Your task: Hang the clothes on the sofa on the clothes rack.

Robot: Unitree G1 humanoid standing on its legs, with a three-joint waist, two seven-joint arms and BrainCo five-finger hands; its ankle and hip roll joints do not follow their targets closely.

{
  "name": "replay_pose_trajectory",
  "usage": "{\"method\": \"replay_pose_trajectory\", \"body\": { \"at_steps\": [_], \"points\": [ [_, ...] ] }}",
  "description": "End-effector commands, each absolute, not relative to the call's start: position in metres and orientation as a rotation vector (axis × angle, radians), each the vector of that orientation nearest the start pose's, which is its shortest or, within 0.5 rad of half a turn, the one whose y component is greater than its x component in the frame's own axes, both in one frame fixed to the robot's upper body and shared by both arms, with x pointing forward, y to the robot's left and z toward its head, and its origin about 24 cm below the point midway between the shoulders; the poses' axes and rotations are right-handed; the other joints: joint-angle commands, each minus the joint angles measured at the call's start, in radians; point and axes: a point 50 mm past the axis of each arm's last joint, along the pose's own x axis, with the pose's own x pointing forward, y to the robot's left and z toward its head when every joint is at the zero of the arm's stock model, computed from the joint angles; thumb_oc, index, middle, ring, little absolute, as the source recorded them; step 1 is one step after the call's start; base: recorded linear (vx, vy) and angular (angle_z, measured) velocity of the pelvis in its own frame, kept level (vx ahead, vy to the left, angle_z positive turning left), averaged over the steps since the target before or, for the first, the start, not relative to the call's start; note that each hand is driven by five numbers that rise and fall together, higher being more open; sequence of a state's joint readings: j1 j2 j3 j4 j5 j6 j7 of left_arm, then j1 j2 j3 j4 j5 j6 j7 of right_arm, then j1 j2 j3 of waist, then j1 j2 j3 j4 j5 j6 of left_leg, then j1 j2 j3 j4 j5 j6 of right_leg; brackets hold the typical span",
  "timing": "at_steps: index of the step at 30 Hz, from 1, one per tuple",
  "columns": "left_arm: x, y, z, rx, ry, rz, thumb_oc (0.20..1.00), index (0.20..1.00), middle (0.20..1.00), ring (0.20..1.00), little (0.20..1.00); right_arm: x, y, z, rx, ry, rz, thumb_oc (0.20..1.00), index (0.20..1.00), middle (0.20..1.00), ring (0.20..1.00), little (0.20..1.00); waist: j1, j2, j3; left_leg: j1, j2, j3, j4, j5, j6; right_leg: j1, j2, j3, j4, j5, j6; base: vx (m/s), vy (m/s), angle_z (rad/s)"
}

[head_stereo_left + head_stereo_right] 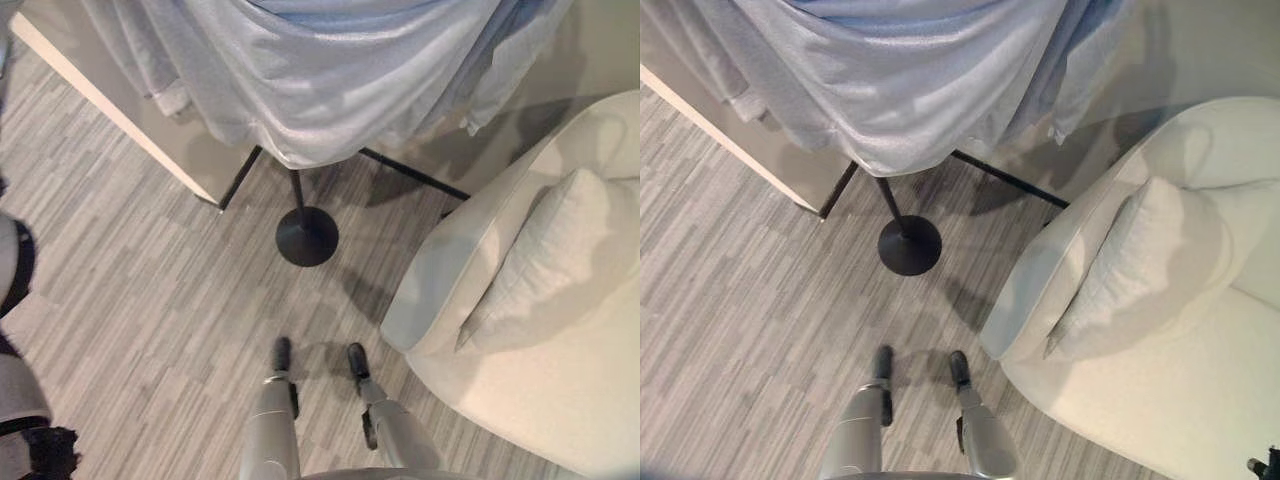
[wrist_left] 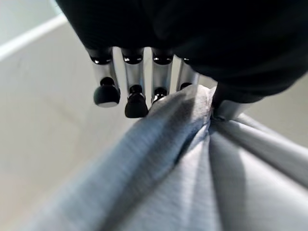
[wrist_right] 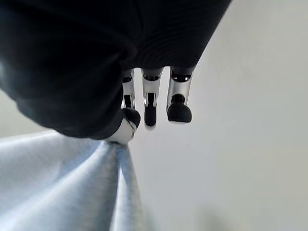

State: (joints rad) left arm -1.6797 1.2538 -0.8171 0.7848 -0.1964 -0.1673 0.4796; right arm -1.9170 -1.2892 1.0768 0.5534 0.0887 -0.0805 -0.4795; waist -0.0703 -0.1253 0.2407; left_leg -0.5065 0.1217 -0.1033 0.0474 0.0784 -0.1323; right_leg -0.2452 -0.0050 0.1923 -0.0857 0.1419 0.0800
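Note:
A pale blue-grey garment (image 1: 320, 80) hangs in wide folds across the top of the eye views, draped above the clothes rack's thin black pole and round base (image 1: 306, 236). In the left wrist view my left hand (image 2: 134, 77) has its fingers curled, and the thumb pinches a bunched ridge of the garment (image 2: 183, 168). The right wrist view has my right hand (image 3: 151, 96) with curled fingers too, its thumb pressing a corner of the same cloth (image 3: 62, 183) against them. A pale wall lies behind both hands.
A cream sofa (image 1: 560, 400) with a light cushion (image 1: 550, 260) stands at the right, close to the rack. Black rack legs (image 1: 415, 175) splay out over the grey plank floor. A beige panel (image 1: 130, 120) runs along the left behind the garment.

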Motion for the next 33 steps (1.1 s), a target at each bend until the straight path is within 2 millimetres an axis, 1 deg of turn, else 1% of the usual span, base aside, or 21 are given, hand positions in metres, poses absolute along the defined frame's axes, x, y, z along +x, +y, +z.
{"method": "replay_pose_trajectory", "body": {
  "at_steps": [1, 2, 4, 5, 6, 7, 8, 9, 11, 12, 13, 14, 15, 17, 22, 26, 28, 30, 31, 32, 33],
  "points": [
    [0.272, 0.29, 0.486, 0.847, -1.129, 0.851, 0.2, 0.2, 0.2, 0.2, 0.2, 0.238, -0.272, 0.506, -1.246, -1.142, -0.852, 0.2, 0.2, 0.2, 0.2, 0.2, 0.017, 0.089, -0.077, 0.187, -0.039, 0.005, -0.058, -0.024, 0.01, 0.069, -0.15, -0.022, -0.002, -0.091, 0.131, 0.19, 0.666, -0.92],
    [0.258, 0.301, 0.479, 0.879, -1.158, 0.877, 0.2, 0.2, 0.2, 0.2, 0.2, 0.233, -0.272, 0.501, -1.27, -1.176, -0.843, 0.2, 0.2, 0.2, 0.2, 0.2, 0.016, 0.079, -0.094, 0.206, -0.069, 0.068, -0.056, -0.047, 0.025, 0.032, -0.184, -0.007, -0.002, -0.025, 0.149, 0.13, 0.627, -0.82],
    [0.246, 0.309, 0.478, 0.898, -1.175, 0.904, 0.2, 0.2, 0.2, 0.2, 0.2, 0.234, -0.276, 0.495, -1.271, -1.165, -0.835, 0.2, 0.2, 0.2, 0.2, 0.2, 0.039, 0.068, -0.097, 0.212, -0.07, 0.124, -0.074, -0.044, 0.031, 0.011, -0.187, -0.054, -0.002, 0.008, 0.146, 0.04, 0.346, -0.76],
    [0.24, 0.314, 0.47, 0.928, -1.18, 0.906, 0.2, 0.2, 0.2, 0.2, 0.2, 0.234, -0.283, 0.486, -1.273, -1.145, -0.827, 0.2, 0.2, 0.2, 0.2, 0.2, 0.056, 0.053, -0.106, 0.229, -0.07, 0.161, -0.105, -0.039, 0.041, 0.023, -0.172, -0.105, -0.002, 0.015, 0.139, 0.01, 0.179, -1.0],
    [0.241, 0.314, 0.466, 0.934, -1.174, 0.891, 0.2, 0.2, 0.2, 0.2, 0.2, 0.232, -0.285, 0.484, -1.28, -1.144, -0.83, 0.2, 0.2, 0.2, 0.2, 0.2, 0.058, 0.046, -0.108, 0.235, -0.078, 0.169, -0.116, -0.036, 0.045, 0.04, -0.154, -0.114, 0.0, 0.011, 0.133, 0.0, 0.193, -1.11],
    [0.239, 0.316, 0.462, 0.921, -1.178, 0.893, 0.2, 0.2, 0.2, 0.2, 0.2, 0.234, -0.288, 0.478, -1.28, -1.13, -0.822, 0.2, 0.2, 0.2, 0.2, 0.2, 0.065, 0.05, -0.112, 0.243, -0.08, 0.176, -0.127, -0.033, 0.047, 0.064, -0.141, -0.126, -0.002, -0.018, 0.132, -0.02, 0.163, -0.46],
    [0.238, 0.317, 0.457, 0.923, -1.176, 0.888, 0.2, 0.2, 0.2, 0.2, 0.2, 0.235, -0.29, 0.474, -1.29, -1.115, -0.817, 0.2, 0.2, 0.2, 0.2, 0.2, 0.068, 0.049, -0.117, 0.25, -0.088, 0.18, -0.132, -0.034, 0.049, 0.083, -0.126, -0.133, -0.001, -0.032, 0.128, 0.0, 0.095, -0.29],
    [0.238, 0.318, 0.456, 0.925, -1.174, 0.887, 0.2, 0.2, 0.2, 0.2, 0.2, 0.235, -0.29, 0.472, -1.291, -1.113, -0.814, 0.2, 0.2, 0.2, 0.2, 0.2, 0.068, 0.049, -0.118, 0.253, -0.088, 0.18, -0.132, -0.036, 0.049, 0.087, -0.126, -0.133, -0.001, -0.033, 0.127, 0.01, 0.086, -0.16],
    [0.24, 0.321, 0.445, 0.913, -1.155, 0.877, 0.2, 0.2, 0.2, 0.2, 0.2, 0.239, -0.291, 0.461, -1.309, -1.098, -0.79, 0.2, 0.2, 0.2, 0.2, 0.2, 0.08, 0.05, -0.119, 0.267, -0.095, 0.19, -0.135, -0.039, 0.05, 0.107, -0.1, -0.156, -0.002, -0.068, 0.121, 0.0, 0.07, -0.05],
    [0.239, 0.32, 0.443, 0.913, -1.16, 0.865, 0.2, 0.2, 0.2, 0.2, 0.2, 0.242, -0.294, 0.454, -1.318, -1.071, -0.779, 0.2, 0.2, 0.2, 0.2, 0.2, 0.082, 0.053, -0.122, 0.277, -0.097, 0.193, -0.135, -0.044, 0.05, 0.108, -0.095, -0.168, -0.002, -0.081, 0.123, 0.02, 0.052, -0.02],
    [0.239, 0.32, 0.434, 0.934, -1.15, 0.841, 0.2, 0.2, 0.2, 0.2, 0.2, 0.244, -0.297, 0.442, -1.33, -1.052, -0.76, 0.2, 0.2, 0.2, 0.2, 0.2, 0.079, 0.055, -0.122, 0.291, -0.094, 0.198, -0.135, -0.052, 0.048, 0.096, -0.079, -0.163, -0.002, -0.079, 0.124, 0.03, 0.026, -0.07],
    [0.239, 0.32, 0.433, 0.936, -1.149, 0.84, 0.2, 0.2, 0.2, 0.2, 0.2, 0.243, -0.297, 0.441, -1.329, -1.051, -0.759, 0.2, 0.2, 0.2, 0.2, 0.2, 0.079, 0.054, -0.123, 0.292, -0.094, 0.198, -0.135, -0.052, 0.047, 0.096, -0.079, -0.163, -0.002, -0.079, 0.124, 0.05, 0.044, -0.06],
    [0.24, 0.317, 0.424, 0.958, -1.144, 0.795, 0.2, 0.2, 0.2, 0.2, 0.2, 0.246, -0.296, 0.428, -1.328, -1.044, -0.709, 0.2, 0.2, 0.2, 0.2, 0.2, 0.076, 0.062, -0.119, 0.312, -0.093, 0.206, -0.135, -0.052, 0.049, 0.092, -0.073, -0.167, -0.002, -0.073, 0.116, 0.04, 0.032, -0.02],
    [0.245, 0.312, 0.415, 0.957, -1.133, 0.743, 0.2, 0.2, 0.2, 0.2, 0.2, 0.25, -0.294, 0.415, -1.332, -1.018, -0.663, 0.2, 0.2, 0.2, 0.2, 0.2, 0.073, 0.066, -0.114, 0.328, -0.094, 0.205, -0.135, -0.052, 0.052, 0.1, -0.074, -0.168, -0.002, -0.077, 0.109, 0.05, 0.02, -0.02],
    [0.249, 0.307, 0.402, 0.991, -1.11, 0.683, 0.2, 0.2, 0.2, 0.2, 0.2, 0.255, -0.297, 0.39, -1.324, -0.963, -0.596, 0.2, 0.2, 0.2, 0.2, 0.2, 0.071, 0.069, -0.11, 0.355, -0.098, 0.199, -0.135, -0.054, 0.055, 0.126, -0.075, -0.181, -0.002, -0.089, 0.105, 0.02, -0.009, -0.02],
    [0.245, 0.306, 0.39, 0.972, -1.108, 0.64, 0.2, 0.2, 0.2, 0.2, 0.2, 0.25, -0.3, 0.375, -1.362, -0.955, -0.589, 0.2, 0.2, 0.2, 0.2, 0.2, 0.074, 0.071, -0.117, 0.366, -0.1, 0.192, -0.135, -0.057, 0.057, 0.142, -0.078, -0.194, -0.002, -0.099, 0.104, 0.03, -0.027, 0.0],
    [0.24, 0.308, 0.382, 0.971, -1.103, 0.61, 0.2, 0.2, 0.2, 0.2, 0.2, 0.245, -0.302, 0.363, -1.387, -0.949, -0.586, 0.2, 0.2, 0.2, 0.2, 0.2, 0.076, 0.072, -0.124, 0.374, -0.1, 0.189, -0.135, -0.059, 0.058, 0.153, -0.08, -0.199, -0.002, -0.105, 0.103, 0.04, -0.025, 0.08],
    [0.235, 0.307, 0.378, 0.954, -1.113, 0.587, 0.2, 0.2, 0.2, 0.2, 0.2, 0.242, -0.303, 0.359, -1.432, -0.943, -0.596, 0.2, 0.2, 0.2, 0.2, 0.2, 0.08, 0.071, -0.127, 0.378, -0.101, 0.187, -0.135, -0.061, 0.058, 0.159, -0.08, -0.203, -0.002, -0.108, 0.102, 0.03, -0.016, 0.16],
    [0.226, 0.305, 0.372, 0.903, -1.139, 0.542, 0.2, 0.2, 0.2, 0.2, 0.2, 0.235, -0.305, 0.354, -1.452, -0.958, -0.623, 0.2, 0.2, 0.2, 0.2, 0.2, 0.082, 0.072, -0.136, 0.387, -0.102, 0.185, -0.135, -0.065, 0.059, 0.17, -0.082, -0.208, -0.002, -0.113, 0.103, 0.06, -0.007, 0.14],
    [0.217, 0.307, 0.36, 0.818, -1.15, 0.499, 0.2, 0.2, 0.2, 0.2, 0.2, 0.226, -0.307, 0.348, -1.441, -0.984, -0.648, 0.2, 0.2, 0.2, 0.2, 0.2, 0.086, 0.074, -0.145, 0.397, -0.103, 0.186, -0.135, -0.07, 0.059, 0.181, -0.084, -0.213, -0.002, -0.118, 0.102, 0.08, -0.009, 0.07],
    [0.212, 0.307, 0.356, 0.776, -1.164, 0.481, 0.2, 0.2, 0.2, 0.2, 0.2, 0.223, -0.307, 0.345, -1.432, -0.999, -0.664, 0.2, 0.2, 0.2, 0.2, 0.2, 0.087, 0.076, -0.151, 0.402, -0.103, 0.187, -0.135, -0.073, 0.059, 0.187, -0.085, -0.214, -0.002, -0.121, 0.102, 0.1, -0.007, 0.06]
  ]
}}
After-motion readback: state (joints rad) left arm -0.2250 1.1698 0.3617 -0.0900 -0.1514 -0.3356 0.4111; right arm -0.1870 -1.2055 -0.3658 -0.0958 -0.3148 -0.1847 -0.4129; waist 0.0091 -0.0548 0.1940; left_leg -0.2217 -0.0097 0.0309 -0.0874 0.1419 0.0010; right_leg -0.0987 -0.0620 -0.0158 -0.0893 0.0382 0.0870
